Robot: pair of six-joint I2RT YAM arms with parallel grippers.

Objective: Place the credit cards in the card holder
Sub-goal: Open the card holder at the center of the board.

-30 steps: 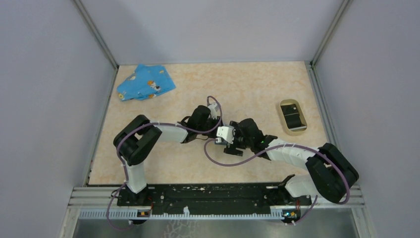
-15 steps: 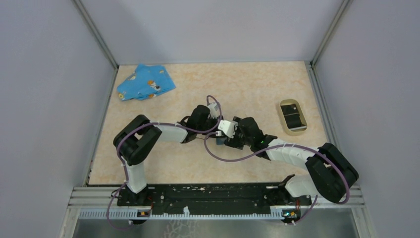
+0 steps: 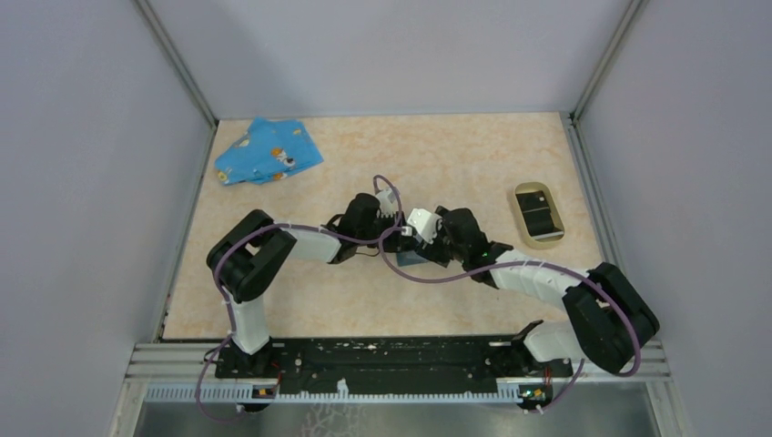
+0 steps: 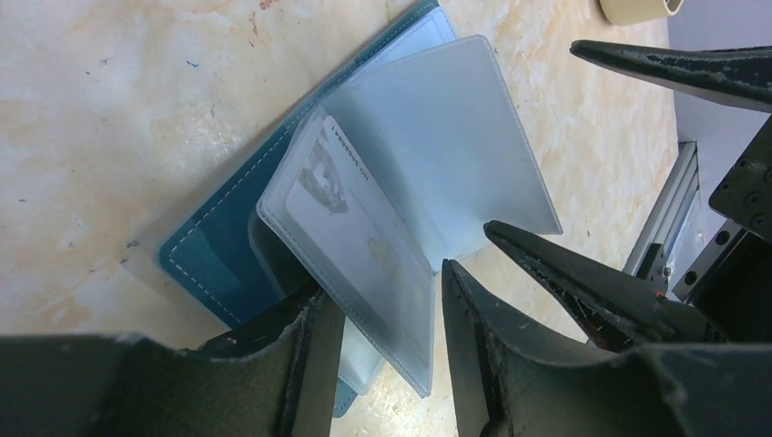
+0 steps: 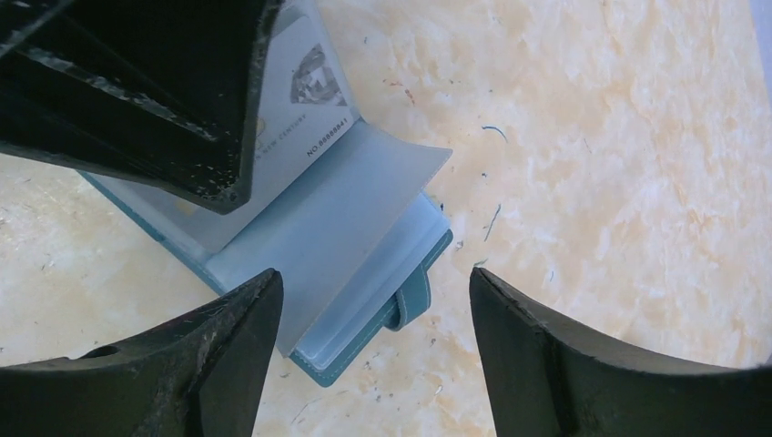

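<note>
**Both grippers at the blue case, tan tray off to the right**

I'm over the middle of the beige marbled table [image 3: 473,155], both arms meeting above the flat blue stitched case [image 4: 205,259], which lies open. My left gripper [image 4: 382,282] is roughly half spread, with one finger on either side of a raised clear plastic leaf [image 4: 401,300] that has a pale printed card [image 4: 341,196] inside. Whether the fingers actually pinch it, I cannot tell. My right gripper [image 5: 373,276] hangs wide apart over the case's strap end, gripping nothing. The small oval tan-rimmed tray stands well apart on the table's right side, flat black items in it. A blue patterned cloth [image 3: 269,152] lies at the far left corner.
</note>
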